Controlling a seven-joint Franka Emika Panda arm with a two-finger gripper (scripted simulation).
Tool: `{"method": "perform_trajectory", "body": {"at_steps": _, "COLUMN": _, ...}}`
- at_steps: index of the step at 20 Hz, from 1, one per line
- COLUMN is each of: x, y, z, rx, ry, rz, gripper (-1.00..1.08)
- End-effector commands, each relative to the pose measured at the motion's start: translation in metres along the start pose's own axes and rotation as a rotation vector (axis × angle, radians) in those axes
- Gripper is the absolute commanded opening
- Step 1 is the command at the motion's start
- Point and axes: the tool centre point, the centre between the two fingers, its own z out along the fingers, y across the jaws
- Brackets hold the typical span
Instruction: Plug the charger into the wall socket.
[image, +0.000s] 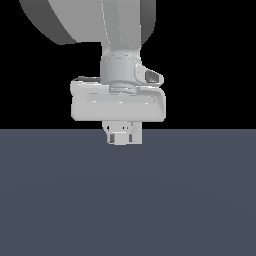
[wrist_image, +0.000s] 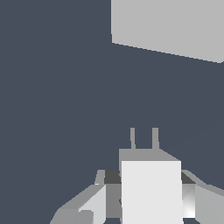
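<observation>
arm housing (image: 107, 30): smooth, pale grey, faintly satin shell with soft shading, like moulded plastic or painted metal. gripper (image: 121, 139): same light grey body, smooth, with a darker matt inset on the wrist collar. charger (wrist_image: 151, 190): plain white block, flat and untextured, matt, with 2 thin grey prongs (wrist_image: 155, 138) of duller tone; material cannot be told. wall socket (wrist_image: 168, 26): uniform light grey-white plate, smooth, matt, featureless in the wrist view. floor (image: 128, 200): even slate-blue surface, matt, without grain or gloss. fingers (wrist_image: 94, 205): grey facets, smooth, 1 bright highlight.
</observation>
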Motion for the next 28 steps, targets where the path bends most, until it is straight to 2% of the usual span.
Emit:
{"method": "perform_trajectory", "body": {"at_steps": 1, "x": 0.01, "y": 0.003, "z": -0.006, "rx": -0.004, "ry": -0.001, "rz": 0.056, "gripper": -1.0}}
{"method": "perform_trajectory", "body": {"at_steps": 11, "x": 0.034, "y": 0.013, "z": -0.019, "rx": -0.014, "ry": -0.002, "rz": 0.183, "gripper": -1.0}}
{"method": "perform_trajectory", "body": {"at_steps": 22, "x": 0.037, "y": 0.015, "z": -0.02, "rx": -0.015, "ry": -0.002, "rz": 0.193, "gripper": -1.0}}
{"method": "perform_trajectory", "body": {"at_steps": 28, "x": 0.049, "y": 0.017, "z": -0.019, "rx": -0.015, "ry": -0.002, "rz": 0.193, "gripper": -1.0}}
